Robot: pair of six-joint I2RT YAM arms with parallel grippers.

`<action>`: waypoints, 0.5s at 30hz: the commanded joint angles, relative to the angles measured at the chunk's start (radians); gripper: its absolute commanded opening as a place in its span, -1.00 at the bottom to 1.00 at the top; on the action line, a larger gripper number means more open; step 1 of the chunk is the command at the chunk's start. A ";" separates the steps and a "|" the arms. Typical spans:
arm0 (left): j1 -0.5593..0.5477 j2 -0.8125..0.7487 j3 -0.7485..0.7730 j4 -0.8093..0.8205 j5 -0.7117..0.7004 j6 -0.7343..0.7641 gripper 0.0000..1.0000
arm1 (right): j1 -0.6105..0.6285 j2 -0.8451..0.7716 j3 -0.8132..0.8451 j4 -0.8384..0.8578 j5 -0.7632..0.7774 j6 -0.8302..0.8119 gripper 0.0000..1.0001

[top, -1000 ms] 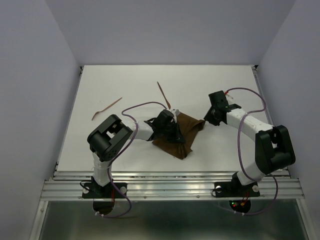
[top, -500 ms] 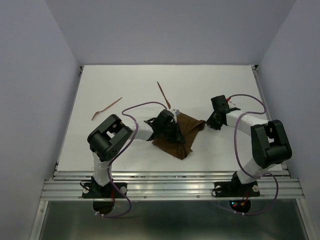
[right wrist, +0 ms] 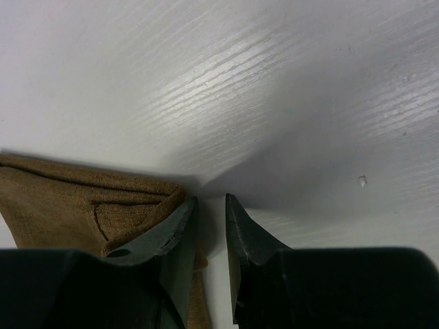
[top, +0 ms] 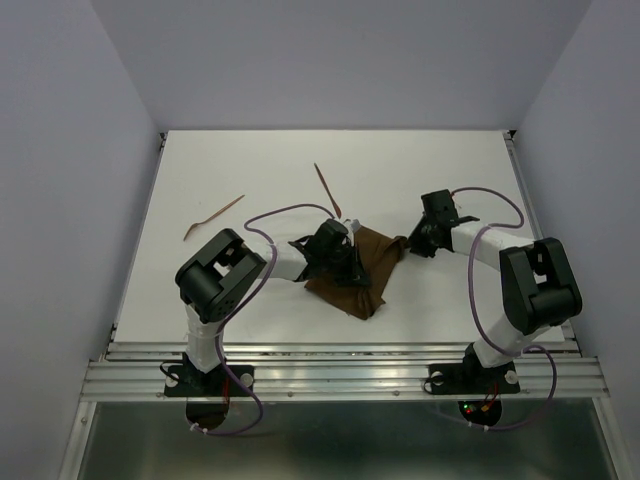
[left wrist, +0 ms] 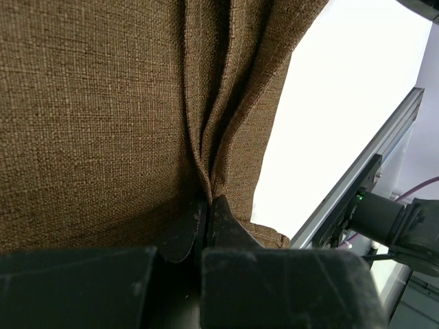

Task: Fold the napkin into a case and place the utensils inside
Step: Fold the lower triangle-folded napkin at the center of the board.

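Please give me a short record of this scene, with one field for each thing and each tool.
napkin: crumpled on the table, not yet a case
left tool: shut on a napkin fold
right tool: slightly open, at a napkin corner
left utensil: on the table, apart from the napkin
rear utensil: on the table, outside the napkin

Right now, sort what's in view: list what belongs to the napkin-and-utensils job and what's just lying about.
Belongs to the job:
napkin
utensil at far left
utensil behind the napkin
left jaws, shut on a napkin fold
right jaws, slightly apart beside the napkin's corner

Just there:
purple cables
metal rail
Both are rig fittings.
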State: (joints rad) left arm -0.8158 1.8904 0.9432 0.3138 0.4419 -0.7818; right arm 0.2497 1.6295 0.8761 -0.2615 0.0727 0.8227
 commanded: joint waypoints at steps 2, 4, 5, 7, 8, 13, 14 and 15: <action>0.006 0.015 0.037 -0.004 0.024 0.027 -1.00 | 0.014 -0.007 0.061 -0.002 -0.036 -0.017 -0.43; 0.006 0.019 0.042 -0.005 0.027 0.027 -1.00 | 0.014 0.000 0.070 -0.005 -0.037 -0.017 -0.43; 0.006 0.021 0.043 -0.004 0.030 0.027 -1.00 | 0.023 0.006 0.080 -0.007 -0.039 -0.017 -0.43; 0.006 0.027 0.046 -0.001 0.038 0.029 -1.00 | 0.037 0.013 0.090 -0.018 -0.031 -0.008 -0.43; 0.006 0.029 0.048 -0.001 0.041 0.029 -1.00 | 0.046 0.015 0.093 -0.019 -0.028 -0.008 -0.43; 0.010 0.030 0.048 0.002 0.049 0.030 -1.00 | 0.065 0.015 0.112 -0.027 -0.016 -0.004 -0.43; 0.009 0.030 0.048 0.005 0.052 0.030 -1.00 | 0.065 0.018 0.116 -0.030 -0.016 -0.004 -0.43; 0.009 0.033 0.048 0.005 0.054 0.030 -1.00 | 0.065 0.020 0.127 -0.033 -0.011 -0.004 -0.43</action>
State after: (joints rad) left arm -0.8101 1.9160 0.9668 0.3164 0.4770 -0.7776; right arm 0.3035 1.6405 0.9463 -0.2848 0.0517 0.8162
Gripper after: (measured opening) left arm 0.041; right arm 0.284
